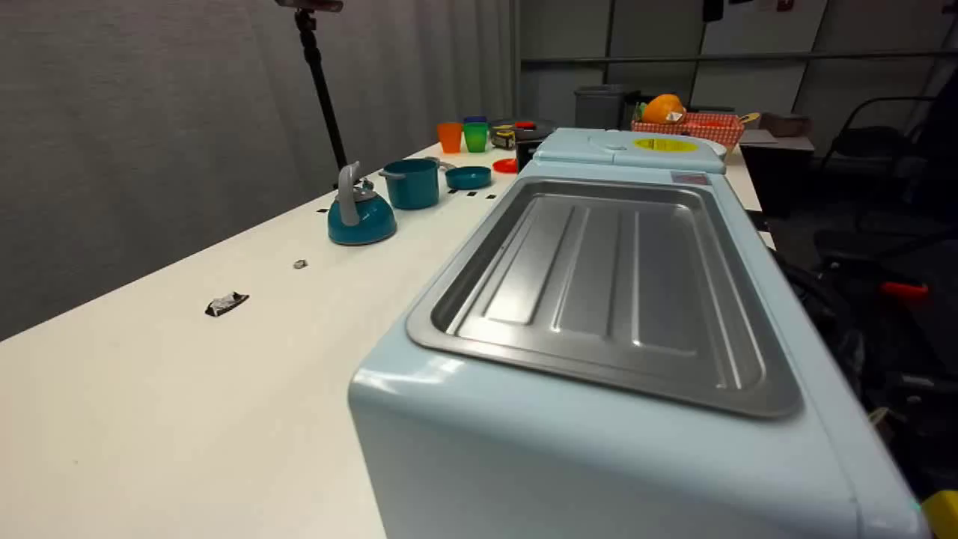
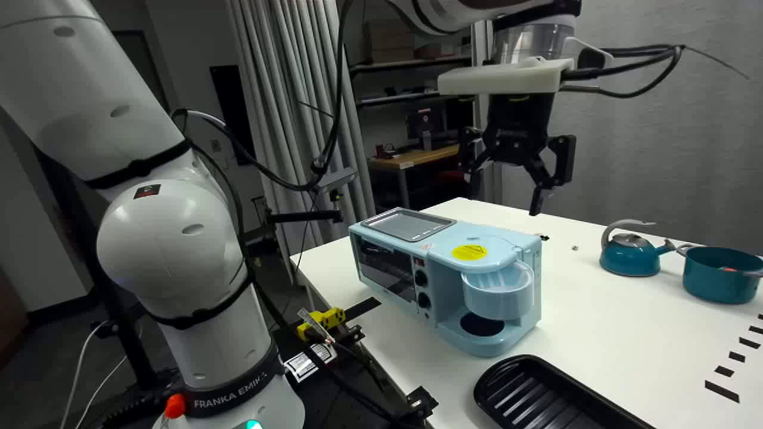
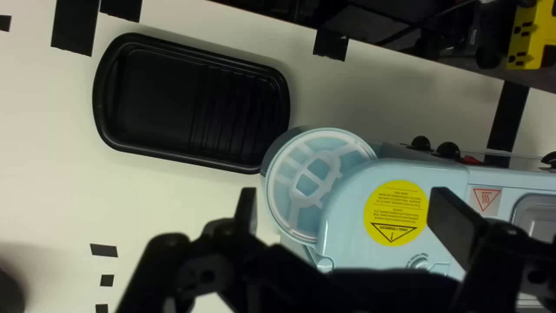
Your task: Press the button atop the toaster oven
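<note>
Hanging above the toaster oven [image 2: 440, 269], the hand [image 2: 505, 194], jaws parted, has the likely button [image 3: 419, 263] below, seen between them.

Toaster oven [image 2: 444, 280] on table [image 2: 602, 316], tray [image 2: 545, 396] beside it

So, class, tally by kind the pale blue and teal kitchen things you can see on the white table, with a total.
Pale blue boxy toaster oven with ribbed metal top: 1
Round-bodied teal kettle with grey handle: 1
Deep round teal pot: 1
Shallow round teal dish: 1
Total: 4
</note>
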